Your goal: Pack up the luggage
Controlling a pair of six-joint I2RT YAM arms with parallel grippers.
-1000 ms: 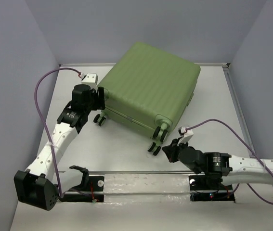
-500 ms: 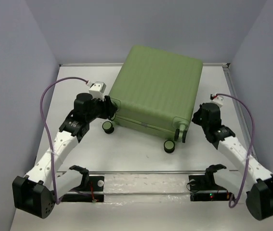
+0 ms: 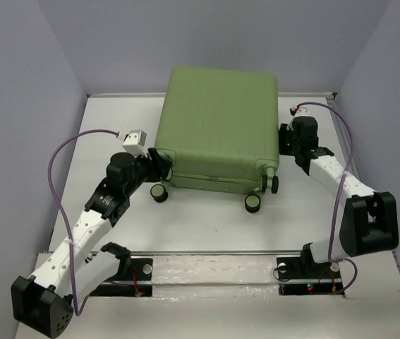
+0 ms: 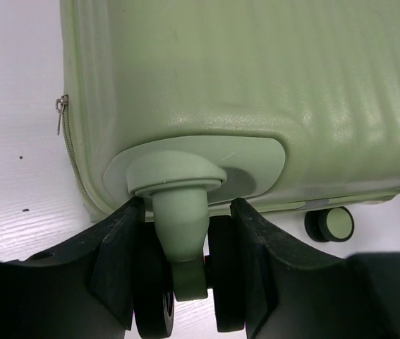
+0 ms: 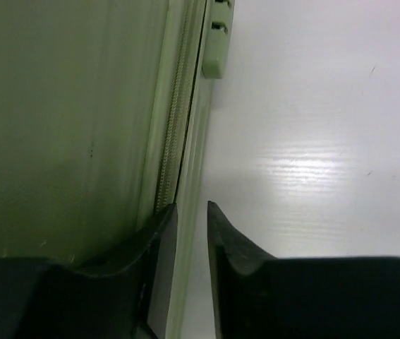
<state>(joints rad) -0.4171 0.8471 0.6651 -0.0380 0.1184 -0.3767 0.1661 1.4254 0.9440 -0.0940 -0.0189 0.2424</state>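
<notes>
The luggage (image 3: pixel 217 120), a pale sage-green ribbed suitcase, lies closed and flat at the back middle of the table, wheels toward me. My left gripper (image 3: pixel 163 164) is at its near-left corner. In the left wrist view the luggage (image 4: pixel 256 85) fills the top and my left gripper (image 4: pixel 185 282) is shut on the black double wheel (image 4: pixel 150 296) of the corner caster. My right gripper (image 3: pixel 283 138) is against the luggage's right side. In the right wrist view my right gripper (image 5: pixel 191 208) is almost shut, a slim gap showing, beside the zipper seam (image 5: pixel 175 127).
Other wheels (image 3: pixel 252 203) stick out at the luggage's near edge, one also in the left wrist view (image 4: pixel 330 224). The white table (image 3: pixel 207 226) is walled at left, right and back. A mounting rail (image 3: pixel 207 263) runs along the front. Purple cables trail from both arms.
The luggage has turned from a slant to square with the table. My right arm swung from the front to the luggage's right side. My left gripper stayed at the corner wheel.
</notes>
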